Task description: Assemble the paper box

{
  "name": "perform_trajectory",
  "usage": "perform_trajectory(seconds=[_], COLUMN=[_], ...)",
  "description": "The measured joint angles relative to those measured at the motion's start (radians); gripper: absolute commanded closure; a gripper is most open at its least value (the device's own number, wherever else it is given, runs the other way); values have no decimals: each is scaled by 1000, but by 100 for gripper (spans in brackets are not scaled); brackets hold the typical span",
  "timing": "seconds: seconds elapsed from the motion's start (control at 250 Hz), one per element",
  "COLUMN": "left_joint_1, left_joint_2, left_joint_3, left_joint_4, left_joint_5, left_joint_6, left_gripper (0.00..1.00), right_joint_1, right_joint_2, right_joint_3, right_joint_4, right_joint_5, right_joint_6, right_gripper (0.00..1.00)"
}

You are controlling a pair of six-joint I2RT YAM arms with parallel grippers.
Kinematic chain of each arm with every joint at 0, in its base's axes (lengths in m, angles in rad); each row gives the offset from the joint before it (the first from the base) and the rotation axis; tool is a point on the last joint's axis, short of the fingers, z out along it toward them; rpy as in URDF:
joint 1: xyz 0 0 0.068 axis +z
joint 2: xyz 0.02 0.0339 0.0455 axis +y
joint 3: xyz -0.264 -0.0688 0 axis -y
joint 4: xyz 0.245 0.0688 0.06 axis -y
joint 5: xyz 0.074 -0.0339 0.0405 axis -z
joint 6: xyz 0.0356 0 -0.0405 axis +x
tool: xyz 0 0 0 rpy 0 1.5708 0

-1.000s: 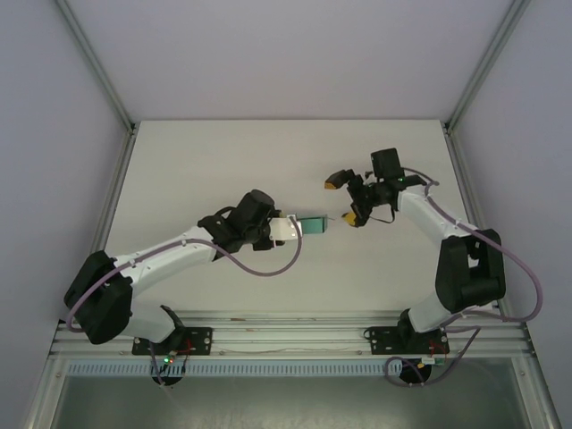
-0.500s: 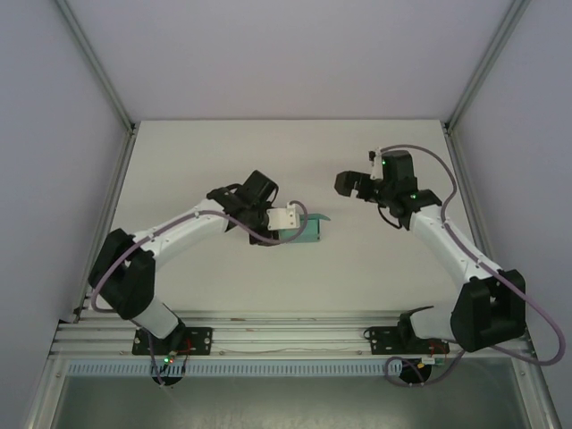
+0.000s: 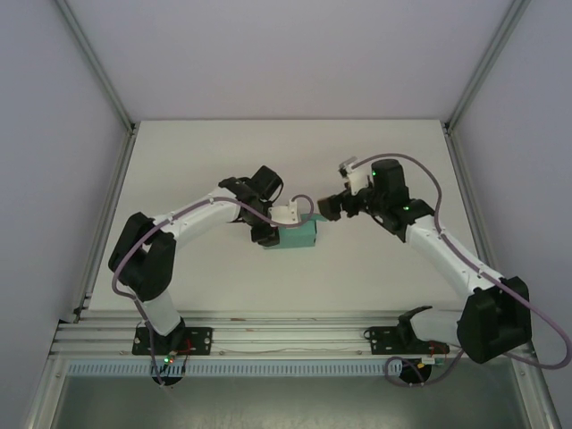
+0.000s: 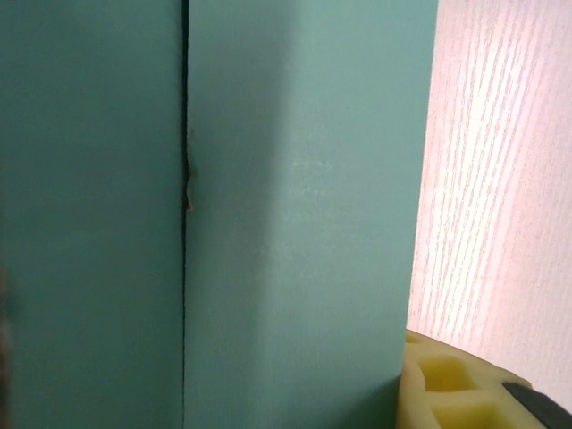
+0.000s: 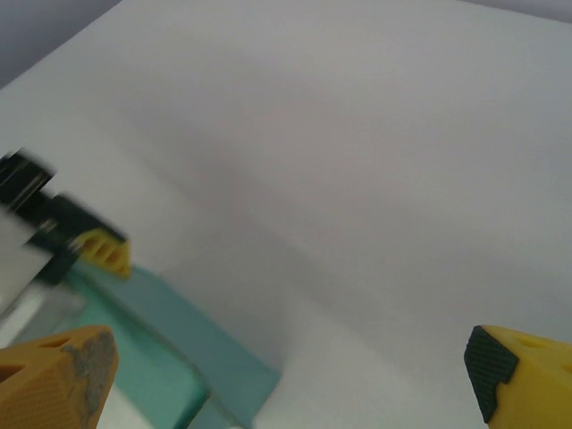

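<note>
Versus half a second earlier: left arm swings inward and the paper box (image 3: 299, 237) sits lower, mid-worktop (image 3: 206, 152); right arm comes in beside it. Left hand (image 3: 284, 217) partly closed, gripping the box's left end. Right hand (image 3: 329, 206) spread wide, empty, just right of the box, not touching

White table (image 3: 223, 152) with the teal paper box (image 3: 299, 237) near its middle.
</note>
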Motion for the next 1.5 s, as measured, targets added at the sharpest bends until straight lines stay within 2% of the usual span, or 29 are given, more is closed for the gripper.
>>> perform_trajectory(seconds=[0.216,0.364,0.56,0.7,0.76,0.895,1.031,1.247,1.375,1.499], left_joint_1=[6,6,6,11,11,12,12,13,13,13], left_joint_2=[11,13,14,16,18,18,18,18,18,17], left_joint_3=[13,14,14,16,18,18,18,18,18,13], left_joint_4=[-5,-5,-4,-4,-5,-4,-4,-2,0,14], left_joint_5=[17,19,22,25,30,32,32,34,34,35], left_joint_6=[-1,-2,-4,-11,-12,-19,-20,-31,-40,-57], left_gripper=[63,63,63,62,62,62,62,62,62,61], right_joint_1=[68,89,109,117,122,127,127,128,135,143], right_joint_2=[28,113,222,245,245,245,246,254,252,238], right_joint_3=[47,110,179,199,199,199,199,201,200,191], right_joint_4=[-147,-223,-285,-313,-321,-324,-324,-319,-307,-296], right_joint_5=[-3,2,10,20,28,51,65,80,99,116], right_joint_6=[-172,-242,-289,-303,-302,-294,-290,-251,-169,-26], right_gripper=[22,24,49,67,70,83,84,98,99,100])
